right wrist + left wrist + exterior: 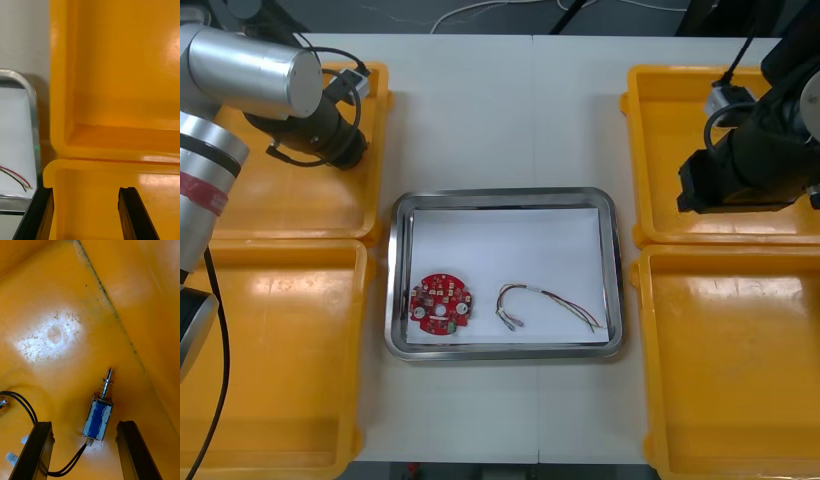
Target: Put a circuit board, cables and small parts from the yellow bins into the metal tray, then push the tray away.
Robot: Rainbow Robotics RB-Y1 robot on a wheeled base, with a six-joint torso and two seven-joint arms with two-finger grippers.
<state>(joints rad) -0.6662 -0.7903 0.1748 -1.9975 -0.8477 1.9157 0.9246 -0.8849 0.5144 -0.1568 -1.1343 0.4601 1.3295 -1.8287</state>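
The metal tray [396, 262], white inside, holds a round red circuit board [439, 302] and a red, black and white cable [546, 303]. My left arm [320, 125] reaches into the far left yellow bin [300, 215]. There my left gripper [84, 429] is open just above the bin floor. A small metal part [98, 416] with a blue body and a spring pin lies between its fingertips, a black lead running from it. My right gripper [86, 195] is open and holds nothing, over the rims where the two right bins meet. The tray's edge [34, 123] is beside it.
Yellow bins lie near left [270, 350], far right [660, 150] and near right [730, 380]; my right arm [740, 165] hangs over the far right one. A black cable [22, 405] loops on the bin floor beside my left finger [35, 450].
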